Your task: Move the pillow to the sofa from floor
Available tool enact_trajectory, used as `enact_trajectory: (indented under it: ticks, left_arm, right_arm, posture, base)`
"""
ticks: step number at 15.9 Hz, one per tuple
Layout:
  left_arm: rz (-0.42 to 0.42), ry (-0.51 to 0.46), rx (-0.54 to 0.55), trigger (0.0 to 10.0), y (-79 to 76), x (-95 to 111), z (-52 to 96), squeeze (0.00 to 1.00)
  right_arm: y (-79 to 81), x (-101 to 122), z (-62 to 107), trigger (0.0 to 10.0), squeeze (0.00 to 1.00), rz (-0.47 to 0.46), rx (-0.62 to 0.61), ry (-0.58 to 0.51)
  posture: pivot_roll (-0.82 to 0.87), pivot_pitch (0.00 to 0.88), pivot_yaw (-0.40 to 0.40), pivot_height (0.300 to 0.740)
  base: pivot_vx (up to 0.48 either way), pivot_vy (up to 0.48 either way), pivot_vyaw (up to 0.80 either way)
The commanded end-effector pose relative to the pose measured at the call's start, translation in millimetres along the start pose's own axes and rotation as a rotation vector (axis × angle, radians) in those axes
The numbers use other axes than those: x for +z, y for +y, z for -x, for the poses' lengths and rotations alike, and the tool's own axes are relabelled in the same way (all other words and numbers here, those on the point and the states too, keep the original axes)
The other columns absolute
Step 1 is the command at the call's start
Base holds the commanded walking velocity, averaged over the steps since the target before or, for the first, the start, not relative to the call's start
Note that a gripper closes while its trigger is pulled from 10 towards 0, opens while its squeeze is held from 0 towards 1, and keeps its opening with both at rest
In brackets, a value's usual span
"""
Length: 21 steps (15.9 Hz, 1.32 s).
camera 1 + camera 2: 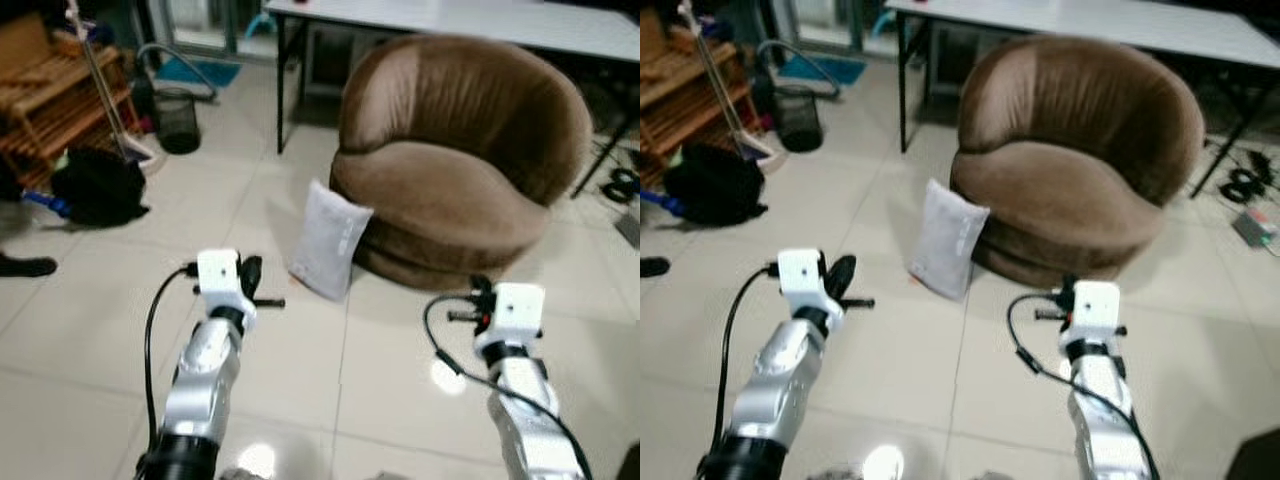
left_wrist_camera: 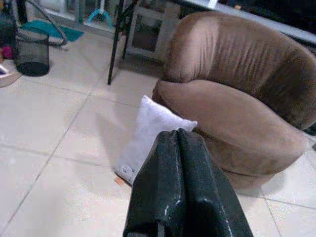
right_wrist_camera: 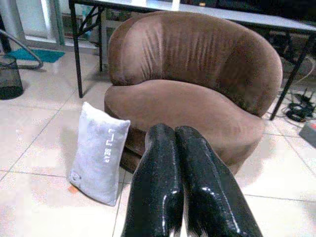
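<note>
Black mesh wastebasket (image 1: 178, 120), standing on the tiled floor (image 1: 90, 330) near a wooden rack (image 1: 55, 95); contents cannot be made out. Black bag (image 1: 98, 186), lying on the floor in front of that rack. Pale grey pillow (image 1: 328, 240), upright on the floor, leaning against the lower front left of the brown round sofa (image 1: 455, 160); a short vertical line of white lettering on its face, too small to read. White worktop (image 1: 470, 20) on black legs, behind the sofa. Left claw (image 1: 253, 272), raised at the end of a silver arm over the floor, short of the pillow and apart from it; its two black fingers (image 2: 182, 192) pressed together, gripping nothing. Right claw (image 3: 178, 187), raised likewise in front of the sofa, to the right of the pillow, fingers closed on each other and empty. Tangle of black cables (image 1: 1243, 183), on the floor right of the sofa.
</note>
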<state>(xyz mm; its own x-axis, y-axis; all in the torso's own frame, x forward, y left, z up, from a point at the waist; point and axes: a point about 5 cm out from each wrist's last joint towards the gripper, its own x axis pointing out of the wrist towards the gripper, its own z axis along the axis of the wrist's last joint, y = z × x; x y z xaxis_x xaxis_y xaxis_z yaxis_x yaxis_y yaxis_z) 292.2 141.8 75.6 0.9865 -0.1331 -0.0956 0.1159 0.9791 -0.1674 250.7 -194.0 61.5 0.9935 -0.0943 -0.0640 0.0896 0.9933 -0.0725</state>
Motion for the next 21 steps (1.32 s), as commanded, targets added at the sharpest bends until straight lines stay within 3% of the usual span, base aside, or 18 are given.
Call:
enact_trajectory:
  ticks: [1,7,8,13,18,21]
  left_arm:
    - [0.006,0.015,0.03,10.0,8.6,-2.3,2.9,0.0]
    - [0.003,0.019,0.019,10.0,7.1,-1.2,0.8,0.0]
    - [-0.033,0.022,0.025,10.0,7.4,-1.3,-0.1,0.0]
    - [-0.092,0.014,0.019,10.0,7.2,1.5,-1.3,0.0]
    - [-0.057,0.026,0.031,10.0,7.9,-2.6,1.3,0.0]
    - [-0.08,0.053,0.07,10.0,12.7,-5.8,-0.2,0.0]
  right_arm:
    - [4.0,2.8,-1.4,10.0,0.0,-0.008,0.011,-0.009]
    - [1.8,2.4,-0.4,10.0,0.0,-0.009,0.0,-0.01]
    - [1.4,1.7,0.2,10.0,0.0,-0.009,-0.003,-0.008]
    - [1.0,0.3,0.4,10.0,0.0,-0.008,-0.008,-0.003]
    - [0.8,-3.5,2.5,10.0,0.0,-0.001,-0.001,0.008]
    - [0.7,-5.5,3.9,10.0,0.0,0.0,0.0,0.015]
  posture:
    - [-0.02,0.038,-0.068,0.74]
    - [-0.03,0.033,-0.061,0.74]
    - [-0.03,0.03,-0.058,0.74]
    - [-0.03,0.026,-0.056,0.74]
    - [-0.03,0.023,-0.059,0.74]
    - [-0.03,0.022,-0.057,0.74]
  base:
    - [0.0,0.48,0.0]
    - [0.0,0.48,0.0]
    - [0.0,0.48,0.0]
    - [0.073,0.063,0.0]
    - [0.386,0.285,0.0]
    - [0.136,0.082,0.0]
